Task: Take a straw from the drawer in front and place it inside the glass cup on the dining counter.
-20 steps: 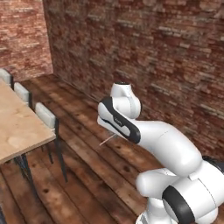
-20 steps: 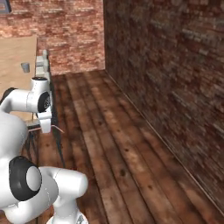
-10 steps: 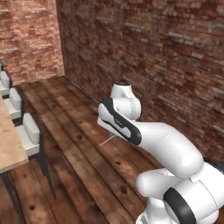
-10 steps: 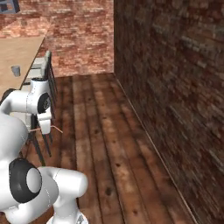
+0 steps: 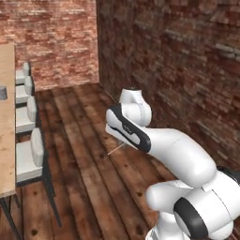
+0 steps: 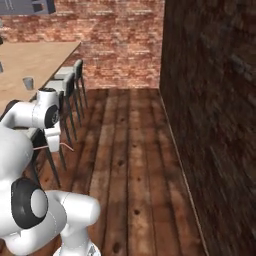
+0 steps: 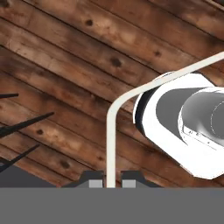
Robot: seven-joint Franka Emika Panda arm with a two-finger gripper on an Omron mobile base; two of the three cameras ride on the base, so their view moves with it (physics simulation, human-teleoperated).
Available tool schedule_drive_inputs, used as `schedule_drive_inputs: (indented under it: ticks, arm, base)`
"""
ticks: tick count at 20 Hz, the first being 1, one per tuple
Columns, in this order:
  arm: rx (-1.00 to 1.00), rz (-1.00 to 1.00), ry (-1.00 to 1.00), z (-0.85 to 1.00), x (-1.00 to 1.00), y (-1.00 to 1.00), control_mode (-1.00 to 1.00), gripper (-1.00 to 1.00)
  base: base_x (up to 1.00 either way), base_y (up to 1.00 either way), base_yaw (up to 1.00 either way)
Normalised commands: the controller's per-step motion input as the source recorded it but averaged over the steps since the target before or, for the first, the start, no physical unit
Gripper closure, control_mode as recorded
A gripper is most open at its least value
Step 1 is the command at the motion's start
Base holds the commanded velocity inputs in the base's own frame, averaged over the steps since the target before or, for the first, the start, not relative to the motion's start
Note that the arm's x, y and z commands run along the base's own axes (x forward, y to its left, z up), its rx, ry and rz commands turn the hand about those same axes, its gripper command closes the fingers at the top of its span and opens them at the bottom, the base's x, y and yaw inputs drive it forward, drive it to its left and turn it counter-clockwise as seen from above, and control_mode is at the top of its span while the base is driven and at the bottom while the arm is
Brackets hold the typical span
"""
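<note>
My gripper (image 7: 110,183) is shut on the straw (image 7: 110,131), a thin pale stick that rises between the fingertips and bends off to the upper right in the hand view. In the base views the straw (image 5: 115,150) (image 6: 67,146) sticks out sideways below the hand, over the dark wooden floor, and my gripper (image 6: 53,147) hangs pointing down. The glass cup (image 5: 3,92) (image 6: 28,83), a small grey tumbler, stands on the light-wood dining counter (image 5: 6,140) (image 6: 37,57), well away from the hand. The drawer is out of view.
A row of grey chairs (image 5: 29,154) (image 6: 75,82) lines the counter's near edge, between the arm and the counter. A dark brick wall (image 5: 187,70) (image 6: 215,125) runs along the other side. Open wooden floor (image 6: 130,150) lies between them.
The whole picture has shifted in both base views, so the base has moved. The counter, chairs and cup now sit differently in view. The straw stays held in the gripper.
</note>
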Motion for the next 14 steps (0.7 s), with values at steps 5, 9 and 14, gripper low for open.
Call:
schedule_drive_inputs:
  ticks: [5,9,14]
  arm:
    - [0.0,0.0,0.0,0.0,0.0,0.0,1.0,1.0]
    - [0.0,0.0,0.0,0.0,0.0,0.0,1.0,1.0]
    - [0.0,0.0,0.0,0.0,0.0,0.0,1.0,1.0]
  base:
    - [0.77,-0.58,0.43]
    - [0.85,-0.6,0.44]
    - [0.85,-0.65,0.44]
